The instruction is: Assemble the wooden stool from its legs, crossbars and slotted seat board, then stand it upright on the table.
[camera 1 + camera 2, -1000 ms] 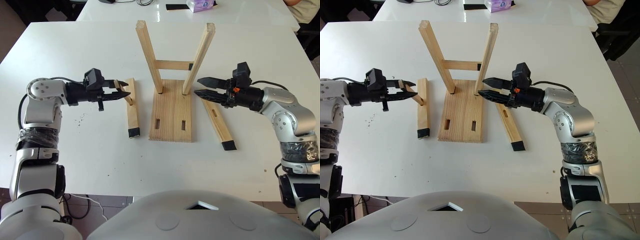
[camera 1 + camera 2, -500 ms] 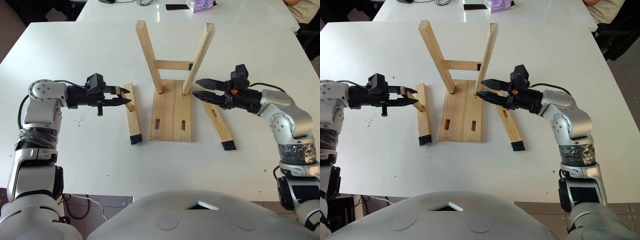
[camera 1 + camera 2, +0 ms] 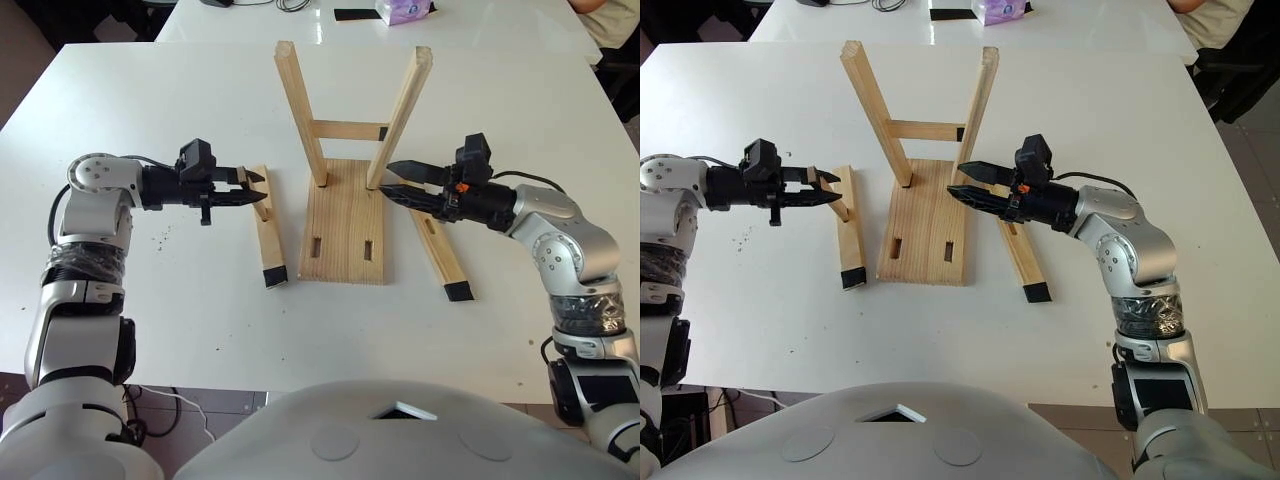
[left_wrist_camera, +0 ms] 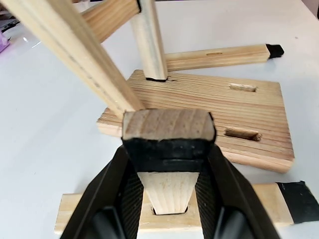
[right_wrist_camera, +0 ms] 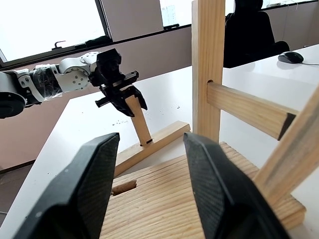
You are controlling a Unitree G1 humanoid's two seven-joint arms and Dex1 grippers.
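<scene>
Cannot see the crossbar's [image 4: 168, 124] gripped sides, covered by the left gripper's [image 3: 248, 187] fingers [image 4: 117, 174]. Lost behind it, the lying leg's [image 4: 261, 201] middle. Cropped at the table's [image 3: 150, 100] twelve o'clock: purple pack [image 3: 405, 10].

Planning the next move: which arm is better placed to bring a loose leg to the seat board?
Probably left: the left gripper is shut on the crossbar pegged into a loose leg; the right gripper hangs open and empty.

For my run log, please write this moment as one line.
left gripper: shut on crossbar set in lying leg | right gripper: open, near standing leg | seat board: flat, two slots empty
</scene>
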